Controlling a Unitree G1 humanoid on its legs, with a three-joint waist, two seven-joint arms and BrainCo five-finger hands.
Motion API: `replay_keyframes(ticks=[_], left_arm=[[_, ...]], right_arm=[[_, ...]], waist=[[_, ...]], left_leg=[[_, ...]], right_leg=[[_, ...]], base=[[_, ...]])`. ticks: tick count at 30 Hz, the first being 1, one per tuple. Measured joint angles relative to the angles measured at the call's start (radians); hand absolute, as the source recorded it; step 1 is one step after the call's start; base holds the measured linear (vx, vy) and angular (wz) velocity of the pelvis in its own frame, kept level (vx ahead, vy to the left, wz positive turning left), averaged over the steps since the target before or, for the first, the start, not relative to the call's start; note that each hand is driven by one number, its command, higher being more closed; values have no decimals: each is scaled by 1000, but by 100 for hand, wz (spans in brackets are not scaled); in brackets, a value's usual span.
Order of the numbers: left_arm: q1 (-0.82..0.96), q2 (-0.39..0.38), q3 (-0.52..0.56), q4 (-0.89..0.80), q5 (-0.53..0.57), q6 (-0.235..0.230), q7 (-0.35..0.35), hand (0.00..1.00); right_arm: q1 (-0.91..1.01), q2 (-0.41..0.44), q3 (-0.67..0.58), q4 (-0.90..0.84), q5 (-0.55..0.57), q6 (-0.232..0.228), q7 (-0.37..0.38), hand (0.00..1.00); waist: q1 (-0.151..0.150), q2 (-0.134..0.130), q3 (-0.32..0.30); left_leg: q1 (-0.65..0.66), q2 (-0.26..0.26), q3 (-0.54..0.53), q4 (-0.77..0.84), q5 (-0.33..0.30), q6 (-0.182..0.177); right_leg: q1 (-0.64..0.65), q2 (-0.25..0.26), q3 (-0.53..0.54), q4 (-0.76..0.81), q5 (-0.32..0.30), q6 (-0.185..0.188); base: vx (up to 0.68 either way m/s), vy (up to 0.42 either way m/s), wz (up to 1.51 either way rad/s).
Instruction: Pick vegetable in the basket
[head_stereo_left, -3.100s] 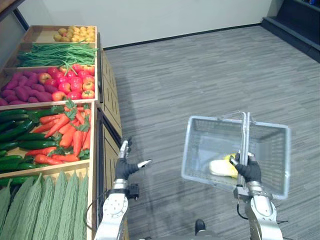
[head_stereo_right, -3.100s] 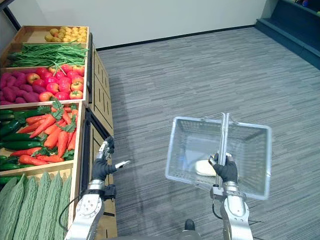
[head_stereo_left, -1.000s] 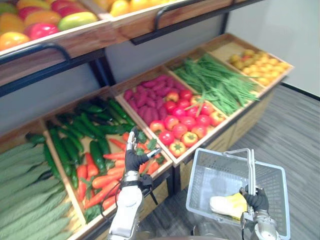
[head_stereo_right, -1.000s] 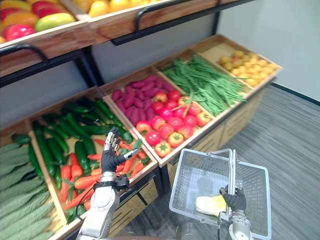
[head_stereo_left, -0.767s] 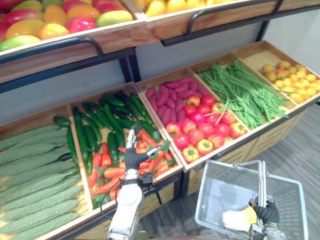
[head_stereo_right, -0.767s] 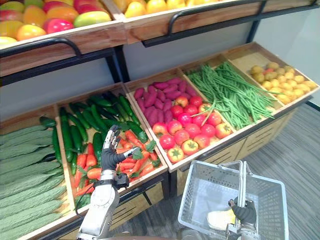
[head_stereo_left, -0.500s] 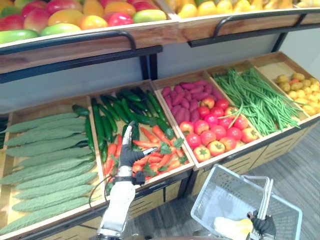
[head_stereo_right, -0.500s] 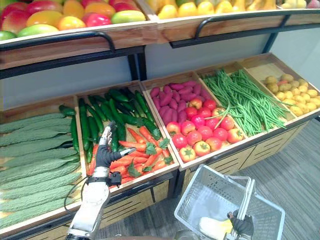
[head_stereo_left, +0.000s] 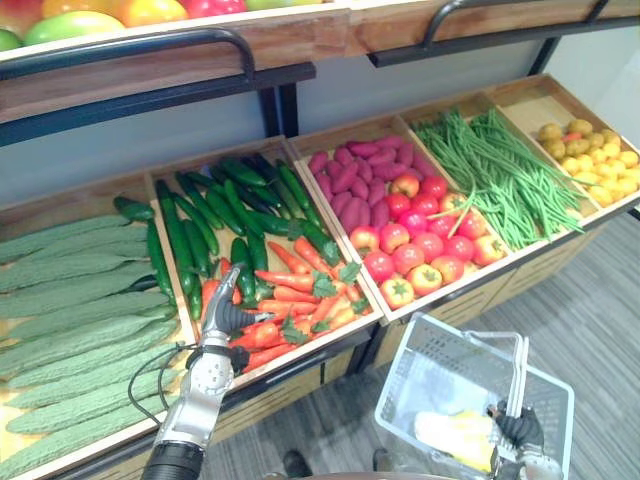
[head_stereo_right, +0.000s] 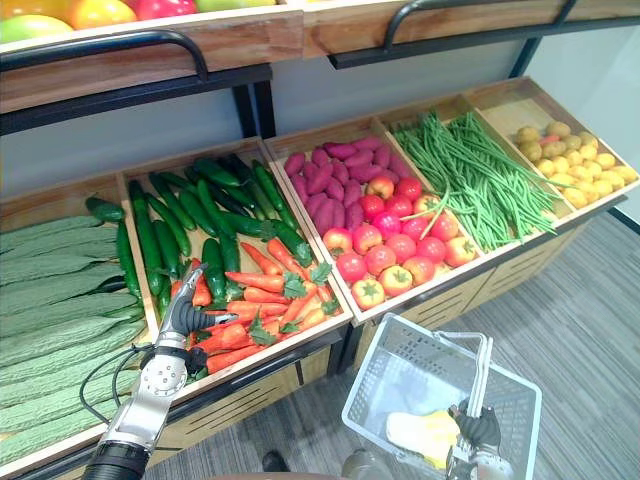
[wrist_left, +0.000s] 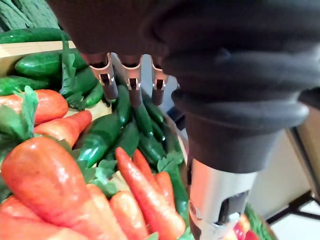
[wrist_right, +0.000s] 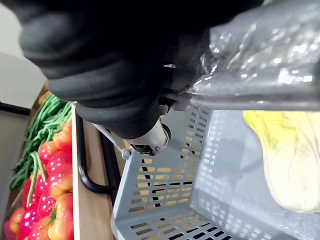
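Hovering over the carrots (head_stereo_left: 300, 298), the left robot hand (head_stereo_left: 222, 316) has straight, spread fingers (wrist_left: 133, 84); the right robot hand (head_stereo_left: 517, 428) clasps the handle (head_stereo_left: 519, 370) of the grey basket (head_stereo_left: 440, 366).

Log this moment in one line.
left hand: open, over carrots | right hand: shut on basket handle | basket: yellow vegetable inside

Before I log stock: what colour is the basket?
Light grey; the basket shows best in the right eye view.

Red tomatoes (head_stereo_left: 420, 252) lie in front of purple sweet potatoes (head_stereo_left: 346, 172) — green beans (head_stereo_left: 490, 185) just to their right.
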Motion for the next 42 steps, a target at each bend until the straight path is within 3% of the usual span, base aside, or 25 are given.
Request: replay_keyframes(ticks=[9,12,13,20,29,42], left_arm=[[-81,42,-22,128,157,56,6,0],[-128,63,-22,152,165,58,21,0],[-148,71,-22,158,176,62,27,100],[-236,77,-22,183,233,81,61,100],[-257,75,-51,173,241,80,83,100],[-218,57,-23,-60,271,92,130,100]], right_arm=[[-47,-33,37,-2,1,-11,-10,100],[-53,-33,47,-12,1,-13,-11,100],[-58,-33,55,-13,2,-18,-13,100],[-40,-31,80,-113,4,-32,-14,100],[-30,-17,80,-151,35,-50,-34,100],[-17,2,62,-146,44,-51,-34,100]], waist=[[-9,4,95],[-5,3,120],[-2,3,131],[4,5,178],[4,13,194],[-1,19,200]], left_leg=[[-36,6,12,1,15,2],[-63,11,14,20,15,2],[-72,16,16,28,15,2],[-104,38,22,49,10,-4],[-113,41,20,42,14,-10],[-67,30,5,26,23,-10]], right_leg=[[-58,6,18,38,6,-1],[-84,7,24,56,7,-2],[-94,9,26,63,8,-3],[-131,17,29,88,11,-9],[-139,19,25,90,11,-10],[-91,18,15,73,9,-11]], base=[[-9,-13,-4],[-9,-12,-4],[0,0,0],[-14,-19,0],[27,-29,1],[59,-17,1]])
